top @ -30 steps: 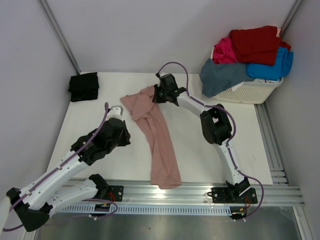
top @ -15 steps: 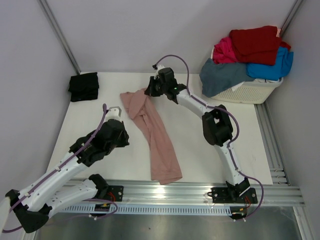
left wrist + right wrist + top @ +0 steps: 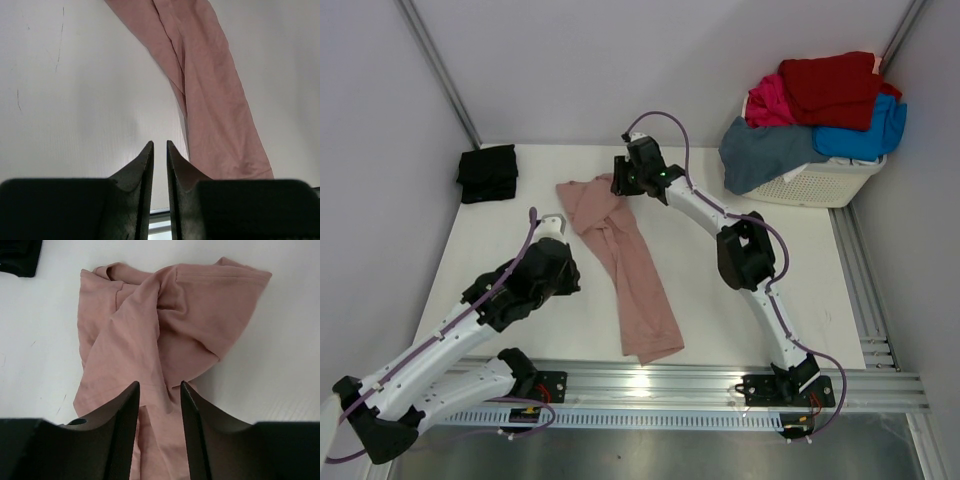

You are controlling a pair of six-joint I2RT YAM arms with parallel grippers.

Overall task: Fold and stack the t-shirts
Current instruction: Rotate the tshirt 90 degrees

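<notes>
A dusty-pink cotton t-shirt (image 3: 620,262) lies bunched in a long strip on the white table (image 3: 740,300), its far end crumpled. The right gripper (image 3: 159,390) hovers over that crumpled end, fingers parted, nothing clearly pinched. The left gripper (image 3: 159,150), left of the shirt, has fingers nearly closed, empty. A folded black t-shirt (image 3: 487,173) lies far left, partly cut off in the right wrist view.

The whole table (image 3: 740,300) is seen from above and behind the arm bases; the left wrist view is aimed down low over the tabletop; the right wrist view is held close above cloth; the dusty-pink t-shirt (image 3: 620,250) is shared by all three views.
</notes>
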